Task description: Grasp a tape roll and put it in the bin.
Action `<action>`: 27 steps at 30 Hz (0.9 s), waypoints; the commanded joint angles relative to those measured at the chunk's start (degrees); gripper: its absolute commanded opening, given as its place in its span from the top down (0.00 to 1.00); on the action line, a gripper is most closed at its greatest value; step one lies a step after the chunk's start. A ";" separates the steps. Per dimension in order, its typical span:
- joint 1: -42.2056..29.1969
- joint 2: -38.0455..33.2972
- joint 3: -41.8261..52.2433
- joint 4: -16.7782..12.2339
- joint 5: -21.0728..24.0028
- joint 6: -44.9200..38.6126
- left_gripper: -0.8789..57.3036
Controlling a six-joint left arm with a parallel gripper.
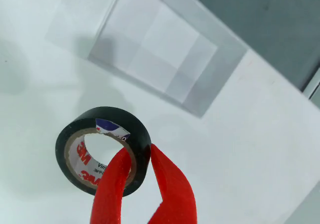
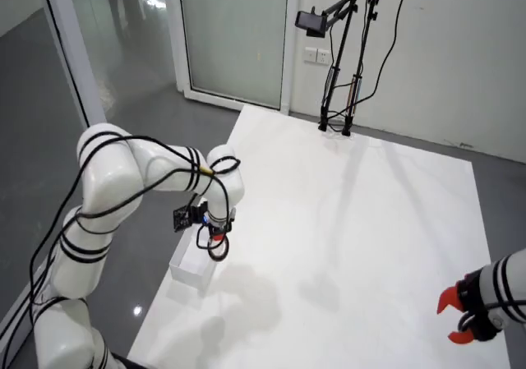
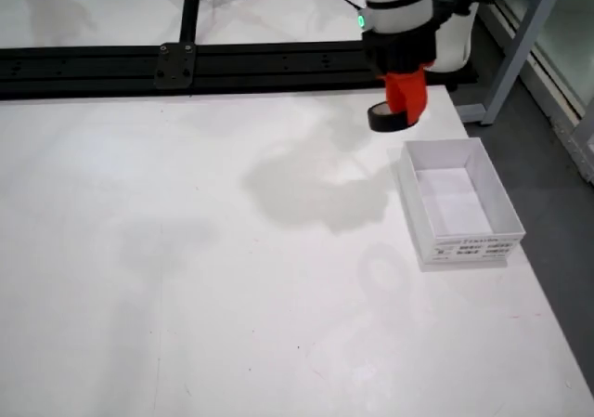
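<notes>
My gripper (image 1: pixel 136 156) has red fingers (image 1: pixel 172 184) shut on the wall of a black tape roll (image 1: pixel 102 149), one finger inside the ring and one outside. The roll hangs in the air above the white table. The white open bin (image 1: pixel 155 44) lies beyond the roll in the wrist view. In the overhead view the gripper (image 3: pixel 406 97) holds the roll (image 3: pixel 388 120) just above and left of the bin (image 3: pixel 459 203). In the side view the gripper (image 2: pixel 215 236) hangs beside the bin (image 2: pixel 191 269) near the table's left edge.
A second arm with a red gripper (image 2: pixel 456 315) stays at the lower right of the side view. A black rail (image 3: pixel 186 64) runs along the table's far side in the overhead view. The table edge (image 1: pixel 280 64) lies close past the bin.
</notes>
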 commanded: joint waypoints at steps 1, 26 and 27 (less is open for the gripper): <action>10.23 -5.22 0.00 -0.50 3.80 0.78 1.00; 16.47 8.58 0.09 -2.61 -7.09 4.03 1.00; 16.56 9.10 0.09 -2.61 -7.53 4.03 1.00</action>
